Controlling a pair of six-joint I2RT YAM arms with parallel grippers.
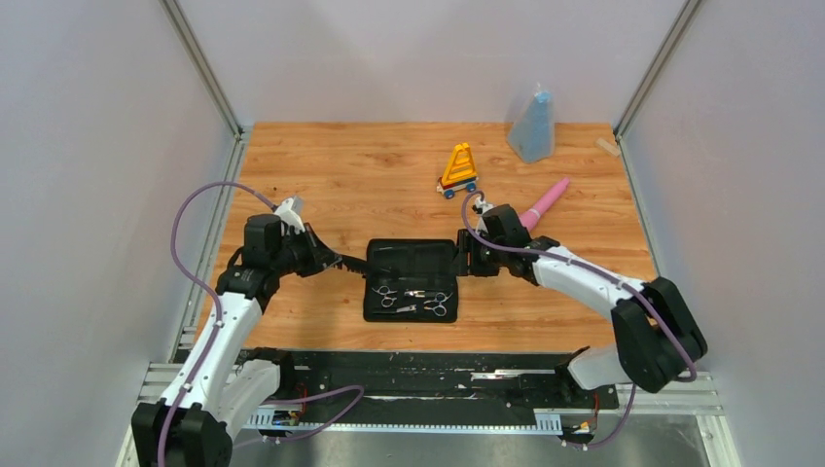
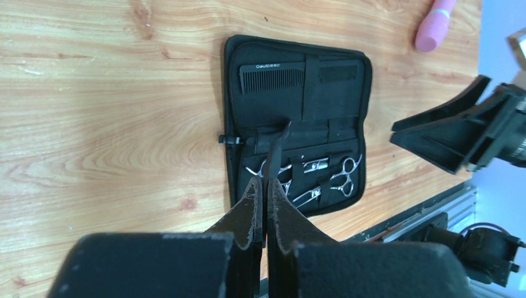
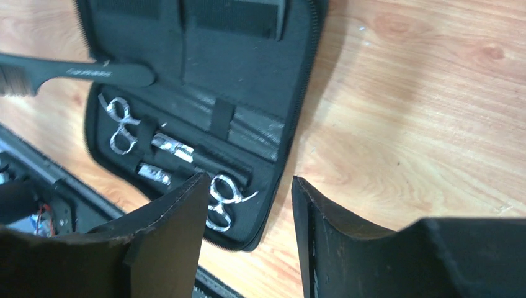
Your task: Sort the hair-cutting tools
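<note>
Your left tool [image 2: 264,184] is pinched tight on the handled comb [image 2: 280,139]. It grips the comb by one end, so the free end reaches over the open case [image 3: 248,68] lying on the desk [image 2: 124,124]. The plain comb [image 2: 273,77] sits tucked in the upper pocket, and the two scissors [image 2: 344,180] lie strapped in the lower half. Your right tool [image 3: 248,180] stands parted and empty astride the case's right edge, probably placed there to steady the case while you seat the comb.
</note>
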